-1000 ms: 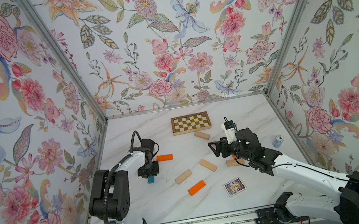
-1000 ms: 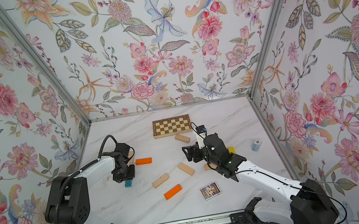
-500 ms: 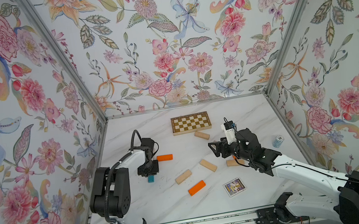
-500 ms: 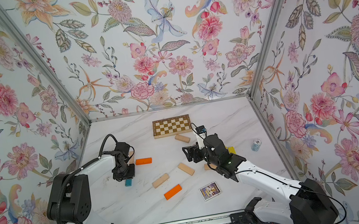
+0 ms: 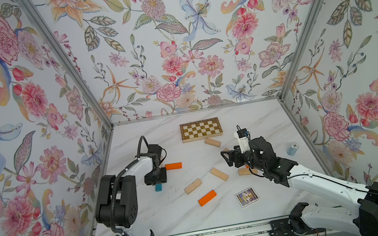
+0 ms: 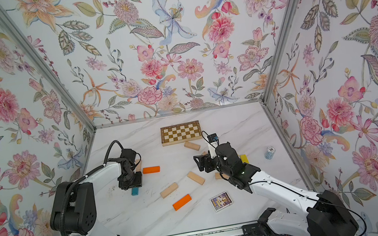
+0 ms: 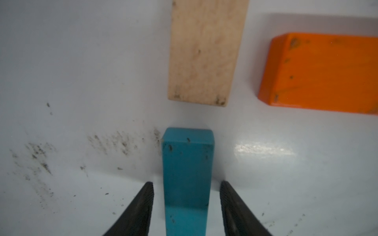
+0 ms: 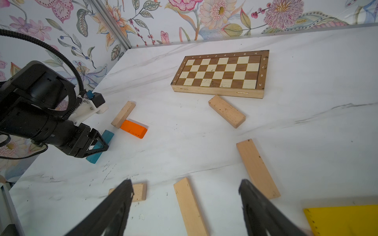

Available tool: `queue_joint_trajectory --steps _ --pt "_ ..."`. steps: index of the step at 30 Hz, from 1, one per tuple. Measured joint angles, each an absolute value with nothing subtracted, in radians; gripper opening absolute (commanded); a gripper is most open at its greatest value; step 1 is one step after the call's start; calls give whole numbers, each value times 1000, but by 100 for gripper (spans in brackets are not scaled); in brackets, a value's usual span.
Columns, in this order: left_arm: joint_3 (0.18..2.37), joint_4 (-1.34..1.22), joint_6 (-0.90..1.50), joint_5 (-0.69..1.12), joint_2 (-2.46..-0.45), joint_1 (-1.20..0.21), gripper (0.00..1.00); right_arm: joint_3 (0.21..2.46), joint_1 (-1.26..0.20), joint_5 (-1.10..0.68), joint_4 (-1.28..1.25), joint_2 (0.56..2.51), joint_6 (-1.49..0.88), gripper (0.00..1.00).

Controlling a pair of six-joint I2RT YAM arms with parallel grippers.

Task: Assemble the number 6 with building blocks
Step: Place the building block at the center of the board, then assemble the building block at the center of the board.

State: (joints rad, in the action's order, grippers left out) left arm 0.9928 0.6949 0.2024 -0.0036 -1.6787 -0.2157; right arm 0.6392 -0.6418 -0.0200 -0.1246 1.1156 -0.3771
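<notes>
Three blocks at the left pincer (image 7: 186, 182): teal block (image 7: 187, 155) lies flat between its parted jaws, gap each side, ungripped; pale block (image 7: 204, 53) just beyond the tips, orange block (image 7: 319, 73) beside that. Likely the placing step for the 6's outline; next needs a straight retreat without nudging teal, then another bar. Right pincer (image 8: 185, 180) gapes wide, empty, loose pale bars (image 8: 257, 169) ahead.

Left gripper (image 7: 186, 183) loosens around the teal block (image 7: 187, 159)
Its jaws now stand wider apart than a second ago and stand clear of the block: it lies flat between them with a strip of bare table (image 7: 81, 61) on each side (roughly equal gaps), its far end reaching out beyond the fingertips (image 7: 149, 190).
</notes>
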Motion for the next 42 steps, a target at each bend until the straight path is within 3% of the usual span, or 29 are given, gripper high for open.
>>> queue_joint_trajectory --steps 4,8,12,18,23,42 --pt "992 701 242 -1 -1565 -216 63 639 -642 -18 -124 1116 -373 83" --pt "988 705 348 32 -1412 -215 52 640 -642 -19 -124 1118 -373 83" --pt "926 702 492 80 -1296 -214 27 640 -642 -22 -125 1132 -373 83" --pt "741 707 679 131 -1136 -211 2 641 -642 -35 -127 1161 -374 83" --pt "644 671 760 162 -1076 -183 0 641 -642 -45 -155 1176 -374 83" --pt "560 513 806 230 -1232 -104 0 640 -702 -125 -260 1286 -344 83"
